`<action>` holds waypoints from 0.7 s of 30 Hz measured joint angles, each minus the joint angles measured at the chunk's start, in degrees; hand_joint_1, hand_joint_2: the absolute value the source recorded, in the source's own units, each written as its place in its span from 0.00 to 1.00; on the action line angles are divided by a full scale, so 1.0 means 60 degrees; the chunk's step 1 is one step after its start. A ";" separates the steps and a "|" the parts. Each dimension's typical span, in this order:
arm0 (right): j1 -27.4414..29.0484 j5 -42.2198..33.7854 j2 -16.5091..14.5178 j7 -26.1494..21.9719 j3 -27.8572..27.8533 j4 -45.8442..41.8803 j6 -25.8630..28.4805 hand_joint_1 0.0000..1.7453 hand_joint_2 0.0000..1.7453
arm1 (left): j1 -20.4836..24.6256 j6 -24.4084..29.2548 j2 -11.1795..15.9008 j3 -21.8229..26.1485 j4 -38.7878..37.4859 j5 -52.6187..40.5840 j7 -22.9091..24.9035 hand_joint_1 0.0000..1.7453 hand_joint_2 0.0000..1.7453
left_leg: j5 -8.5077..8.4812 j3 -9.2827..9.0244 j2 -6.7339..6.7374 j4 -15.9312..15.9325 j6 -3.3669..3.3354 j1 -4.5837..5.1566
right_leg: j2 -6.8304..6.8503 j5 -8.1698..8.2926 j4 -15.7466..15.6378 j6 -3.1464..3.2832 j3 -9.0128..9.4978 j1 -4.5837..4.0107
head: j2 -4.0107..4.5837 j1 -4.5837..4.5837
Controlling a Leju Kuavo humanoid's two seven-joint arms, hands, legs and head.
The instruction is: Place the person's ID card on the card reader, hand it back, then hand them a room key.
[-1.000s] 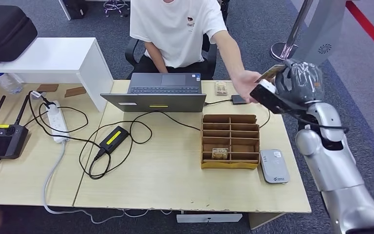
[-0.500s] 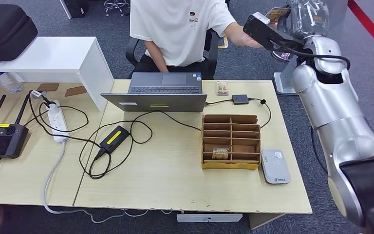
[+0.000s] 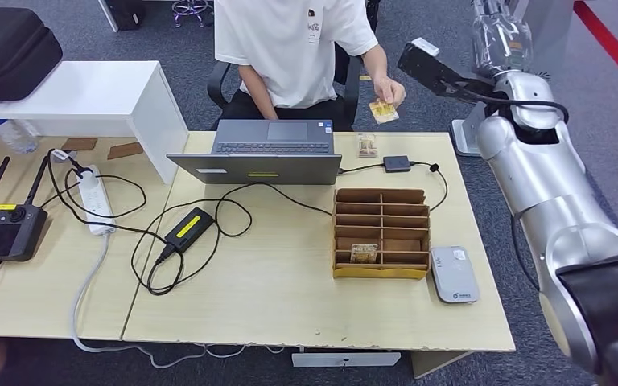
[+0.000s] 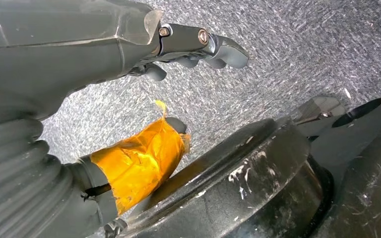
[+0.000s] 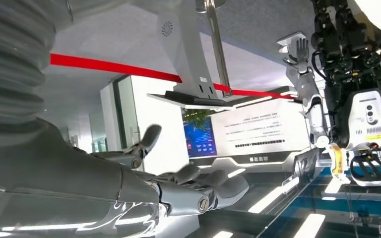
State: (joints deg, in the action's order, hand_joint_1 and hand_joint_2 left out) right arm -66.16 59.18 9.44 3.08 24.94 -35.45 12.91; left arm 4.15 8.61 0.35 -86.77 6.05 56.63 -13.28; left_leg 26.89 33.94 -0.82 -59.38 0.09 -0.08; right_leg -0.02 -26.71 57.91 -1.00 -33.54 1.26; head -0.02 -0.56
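The ID card (image 3: 384,110) is pinched in the person's hand (image 3: 388,88) above the table's far edge. My right hand (image 3: 499,32) is raised high at the far right, beyond the table, and holds nothing; the right wrist view shows its fingers (image 5: 188,186) stretched out and bare. The grey card reader (image 3: 454,273) lies flat near the table's front right corner. A room key (image 3: 362,253) sits in a front compartment of the cardboard divider box (image 3: 381,211). My left hand (image 4: 188,49) hangs over the carpet, fingers apart and nothing in them.
A laptop (image 3: 269,153) stands open at the far middle, its charger brick (image 3: 189,227) and looped cables to the left. A power strip (image 3: 94,201), remote controller (image 3: 0,229), white shelf (image 3: 88,96) and black case (image 3: 4,48) fill the left. An adapter (image 3: 396,163) lies behind the box.
The card has passed from my right hand to the person, who drew it down toward their chest. My right hand stays raised, now without the card.
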 joint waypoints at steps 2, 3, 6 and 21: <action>0.0092 0.0091 0.0269 -0.0014 0.0028 0.0046 0.0078 0.00 1.00 | -0.0005 0.0003 -0.0001 0.0001 0.0000 0.0037 0.0011 0.00 1.00 | 0.0000 0.0003 -0.0012 -0.0003 0.0000 0.0000 | 0.0014 0.0000 -0.0002 0.0000 0.0000 0.0000 | 0.0000 0.0000; 0.0145 0.0111 0.0445 -0.0037 0.0036 0.0071 0.0122 0.00 1.00 | -0.0010 0.0005 -0.0001 0.0002 0.0000 0.0061 0.0012 0.00 1.00 | 0.0000 0.0007 -0.0019 -0.0005 -0.0001 0.0000 | 0.0022 -0.0001 -0.0003 -0.0001 0.0002 0.0000 | 0.0000 0.0002; 0.0377 0.0037 0.1193 -0.0226 0.0039 0.0155 0.0254 0.00 1.00 | -0.0041 0.0039 -0.0003 0.0005 0.0000 0.0151 0.0025 0.00 1.00 | 0.0005 0.0018 -0.0031 -0.0011 -0.0008 0.0000 | 0.0038 -0.0001 -0.0011 -0.0003 0.0006 0.0001 | 0.0000 0.0003; 0.3676 -0.1830 0.6232 -0.1063 -0.1944 0.0213 0.0698 0.00 1.00 | -0.0430 0.0055 0.0004 0.0242 -0.0002 0.0705 0.0052 0.00 1.00 | 0.0064 0.0040 -0.0198 -0.0050 -0.0095 -0.0001 | 0.0212 -0.0069 -0.0050 -0.0090 0.0069 0.0001 | 0.0000 0.0008</action>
State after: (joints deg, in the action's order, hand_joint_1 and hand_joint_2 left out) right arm -44.10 48.20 46.83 -3.30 13.28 -34.17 17.10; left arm 1.57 8.94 0.38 -85.32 6.04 60.86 -12.97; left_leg 27.27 34.17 -2.01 -59.68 -0.48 -0.09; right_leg 1.25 -27.12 57.62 -1.54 -33.13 1.27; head -0.02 -0.51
